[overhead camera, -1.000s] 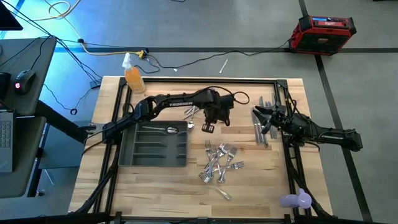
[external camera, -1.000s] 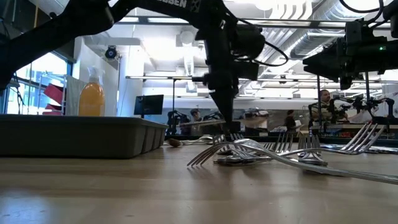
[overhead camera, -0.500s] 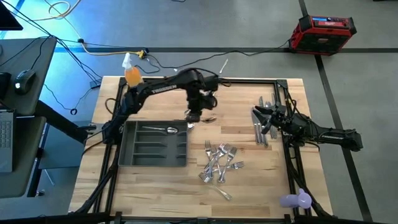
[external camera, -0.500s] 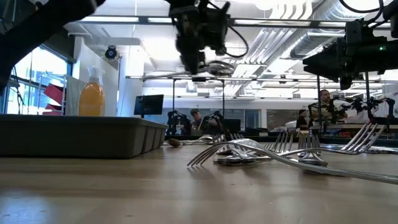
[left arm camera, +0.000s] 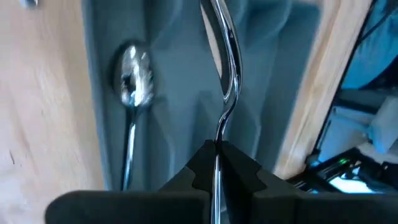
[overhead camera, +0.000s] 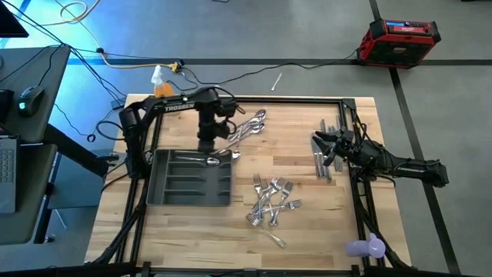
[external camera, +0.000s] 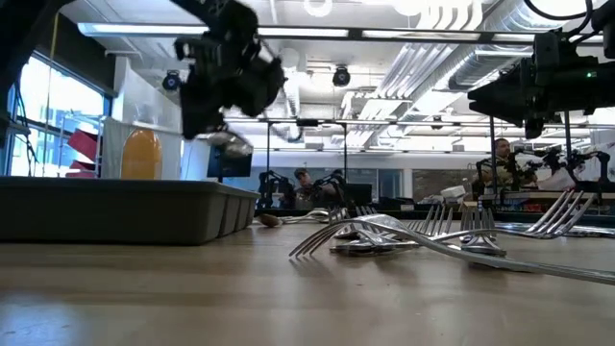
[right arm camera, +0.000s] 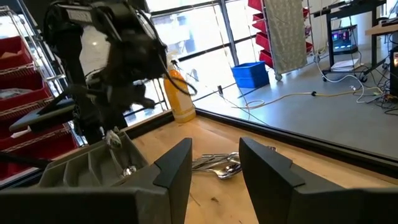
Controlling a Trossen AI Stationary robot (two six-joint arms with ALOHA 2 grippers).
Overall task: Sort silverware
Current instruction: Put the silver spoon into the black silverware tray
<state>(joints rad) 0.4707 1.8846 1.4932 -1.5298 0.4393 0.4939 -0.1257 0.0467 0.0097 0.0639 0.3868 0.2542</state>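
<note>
My left gripper (overhead camera: pixel 206 145) hangs over the far edge of the dark grey tray (overhead camera: pixel 188 185), shut on a silver spoon (left arm camera: pixel 225 68). In the low view that spoon's bowl (external camera: pixel 233 146) shows just below the gripper (external camera: pixel 219 125), above the tray (external camera: pixel 115 211). One spoon (overhead camera: pixel 204 161) lies flat in the tray's far compartment. More spoons (overhead camera: pixel 250 127) lie in a heap right of the gripper. A pile of forks (overhead camera: pixel 271 201) lies mid-table. Knives (overhead camera: pixel 320 160) lie beside my right gripper (overhead camera: pixel 327 146), which waits open at the table's right. My left gripper pinches the spoon's handle (left arm camera: pixel 217 146) between its two fingers, which lie along the spoon. The fingers slant down from above. The spoon juts out beyond the fingertips, seen edge-on, lifted clear over the tray.
An orange spray bottle (overhead camera: pixel 163 88) stands at the table's far left corner. A purple object (overhead camera: pixel 366 248) lies at the near right corner. Black frame rails run along the table's left and right sides. Bare wood lies near the front edge.
My left gripper has risen from the table's middle with the spoon, swung toward the table's left edge and turned as it went. It now hangs over the tray's far edge. The spoon has come up off the table and hangs clear.
</note>
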